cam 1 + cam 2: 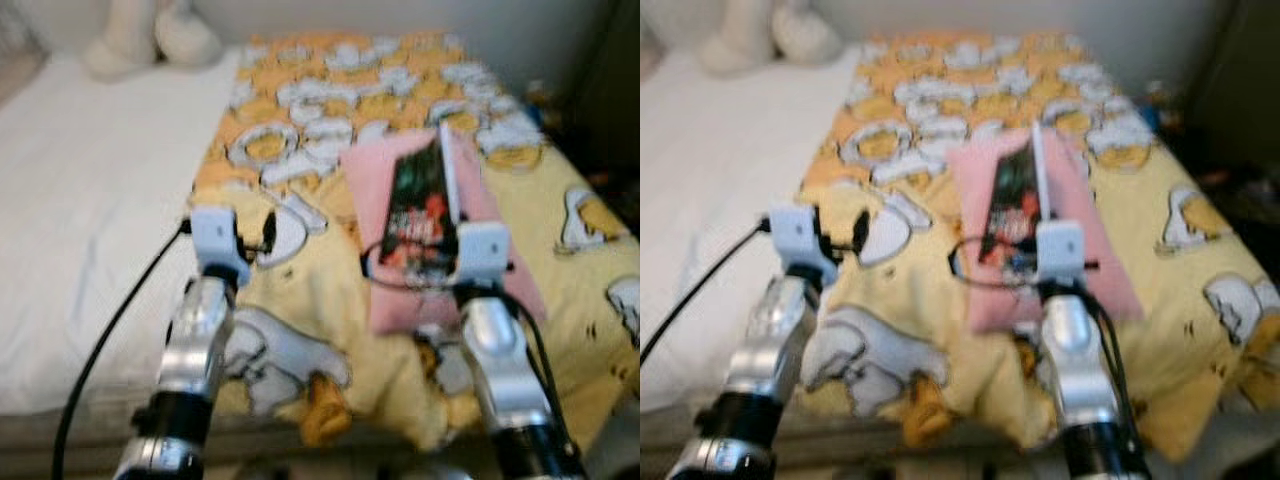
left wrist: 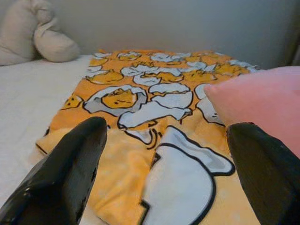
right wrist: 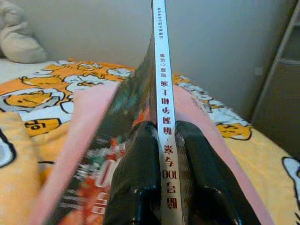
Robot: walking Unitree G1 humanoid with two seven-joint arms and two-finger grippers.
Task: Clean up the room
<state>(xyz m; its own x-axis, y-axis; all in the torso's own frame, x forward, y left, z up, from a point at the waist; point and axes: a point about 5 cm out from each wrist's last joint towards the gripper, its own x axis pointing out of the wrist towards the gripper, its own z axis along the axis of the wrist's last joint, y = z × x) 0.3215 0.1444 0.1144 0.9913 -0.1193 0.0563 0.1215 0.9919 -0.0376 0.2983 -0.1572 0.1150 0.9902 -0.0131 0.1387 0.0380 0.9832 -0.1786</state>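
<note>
Pink pillow [image 1: 380, 190] lies on the yellow egg-print blanket [image 1: 320, 290] covering the bed [image 1: 90, 200]. Right gripper [image 3: 164, 154] is pressed together on the white spine of a book [image 1: 418, 210], holding it on edge directly above the pillow. Left gripper [image 2: 164, 173] is spread wide, raised well over the blanket, just beside the pillow's near corner. Plush toy [image 1: 150, 35] rests at the bed's head.
</note>
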